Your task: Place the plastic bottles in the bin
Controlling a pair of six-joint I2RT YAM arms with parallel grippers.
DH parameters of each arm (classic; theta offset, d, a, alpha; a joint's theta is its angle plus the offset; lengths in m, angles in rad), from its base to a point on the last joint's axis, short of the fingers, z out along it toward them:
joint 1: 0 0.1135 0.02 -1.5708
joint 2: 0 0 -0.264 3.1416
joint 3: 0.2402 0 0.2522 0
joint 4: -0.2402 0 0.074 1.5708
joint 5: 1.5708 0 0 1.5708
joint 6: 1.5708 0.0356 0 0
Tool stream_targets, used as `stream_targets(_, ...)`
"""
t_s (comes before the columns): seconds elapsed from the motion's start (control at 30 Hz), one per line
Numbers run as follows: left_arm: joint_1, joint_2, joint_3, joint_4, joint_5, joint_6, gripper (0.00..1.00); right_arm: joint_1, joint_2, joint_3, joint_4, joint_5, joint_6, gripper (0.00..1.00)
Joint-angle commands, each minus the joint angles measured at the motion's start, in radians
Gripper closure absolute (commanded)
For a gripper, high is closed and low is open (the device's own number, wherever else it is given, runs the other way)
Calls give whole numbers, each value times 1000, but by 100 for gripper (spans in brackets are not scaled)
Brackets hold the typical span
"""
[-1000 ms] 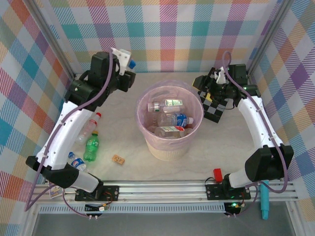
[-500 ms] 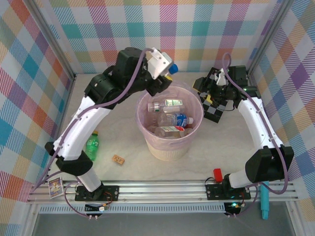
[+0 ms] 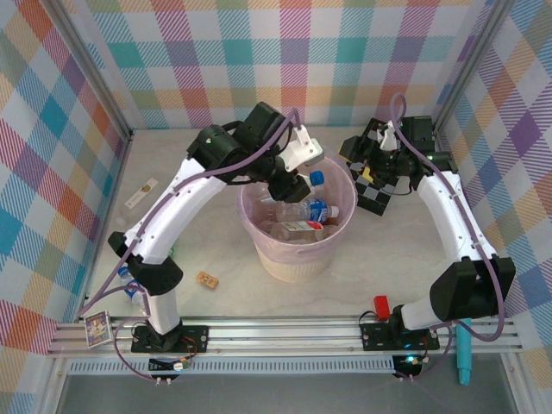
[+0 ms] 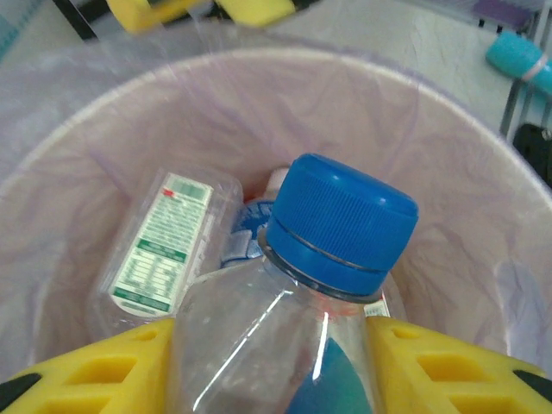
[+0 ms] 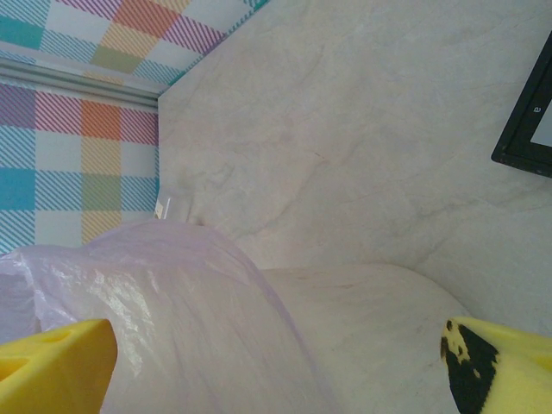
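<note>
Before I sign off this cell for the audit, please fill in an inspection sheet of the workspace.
Surface: pale marbled table, no spills seen.
Job's things: bin holds several bottles; blue-capped bottle held over it; another bottle lies at the table's near-left.
Clutter: brown block, checkerboard, red item by the right base.
Grippers: left pincer shut on the blue-capped bottle; right pincer open, empty, near the bin.
Cables: purple cable along each arm, no snag seen.
Surroundings: plaid walls, metal front rail.
</note>
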Motion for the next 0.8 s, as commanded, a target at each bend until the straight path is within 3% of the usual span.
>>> stream_targets(0.0,-20,51,22,-83,23,-7,70,-5,-23,-21,20,-7,-13,4)
stream_targets(0.3,-20,128,-84,-20,-5,-45,64,-4,-29,-28,19,-4,-19,3)
stream_targets(0.53,-20,100,-276,91,-47,-72,59,-9,-29,-31,21,-6,-18,4)
stream_targets(0.63,-20,76,-339,125,-65,-78,53,-10,-31,-30,27,-5,-12,4)
stream_targets(0.77,-19,43,-338,167,-61,-105,35,-12,-32,-20,28,-10,-7,4)
